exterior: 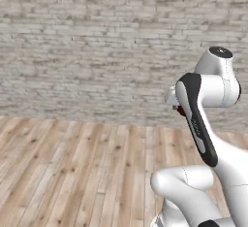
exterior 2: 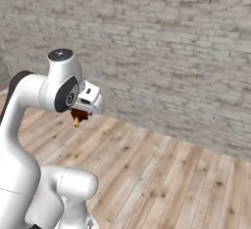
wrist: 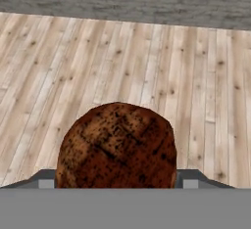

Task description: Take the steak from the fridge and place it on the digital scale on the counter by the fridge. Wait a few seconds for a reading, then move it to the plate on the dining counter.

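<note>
Steak (wrist: 116,147) sits right up against the hand camera, clamped in the gripper (exterior 2: 78,117) and carried high over bare wood floor (wrist: 147,66), so any jolt or loosened pinch could drop it straight down beneath the hand.

A pale grey brick wall (exterior: 87,46) is running across the back, its mortar lines showing faintly. Light wooden floor planks (exterior: 72,172) with darker knots are stretching toward it under even lighting.
</note>
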You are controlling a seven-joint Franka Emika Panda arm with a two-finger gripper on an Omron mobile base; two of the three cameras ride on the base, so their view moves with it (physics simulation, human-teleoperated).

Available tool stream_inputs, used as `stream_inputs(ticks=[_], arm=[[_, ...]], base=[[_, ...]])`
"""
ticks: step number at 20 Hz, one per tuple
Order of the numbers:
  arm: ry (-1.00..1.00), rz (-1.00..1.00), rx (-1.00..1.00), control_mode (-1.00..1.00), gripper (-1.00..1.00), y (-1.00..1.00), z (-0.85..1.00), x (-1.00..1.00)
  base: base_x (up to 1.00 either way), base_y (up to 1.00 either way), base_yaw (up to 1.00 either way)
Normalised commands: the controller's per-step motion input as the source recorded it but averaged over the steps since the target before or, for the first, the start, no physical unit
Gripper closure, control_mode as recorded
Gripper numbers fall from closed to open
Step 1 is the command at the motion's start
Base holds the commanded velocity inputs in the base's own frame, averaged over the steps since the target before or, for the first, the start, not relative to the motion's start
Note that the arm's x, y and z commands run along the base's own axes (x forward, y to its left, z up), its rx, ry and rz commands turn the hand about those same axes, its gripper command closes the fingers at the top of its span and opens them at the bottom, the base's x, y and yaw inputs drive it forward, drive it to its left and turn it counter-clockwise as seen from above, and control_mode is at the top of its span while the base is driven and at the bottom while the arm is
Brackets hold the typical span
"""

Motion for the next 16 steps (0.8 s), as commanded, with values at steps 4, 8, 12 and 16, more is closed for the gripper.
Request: stream_inputs(ticks=[4, 8, 12, 16], arm=[[0.0, 0.0, 0.0, 1.0, 1.0, 0.0, 0.0, 0.0], [0.0, 0.0, 0.0, 1.0, 1.0, 0.0, 0.0, 0.0], [0.0, 0.0, 0.0, 1.0, 1.0, 0.0, 0.0, 0.0], [0.0, 0.0, 0.0, 1.0, 1.0, 0.0, 0.0, 0.0]], base=[[1.0, 0.62, 0.16], [1.0, 0.45, 0.44], [0.84, 0.38, 0.61], [0.71, 0.33, 0.67]])
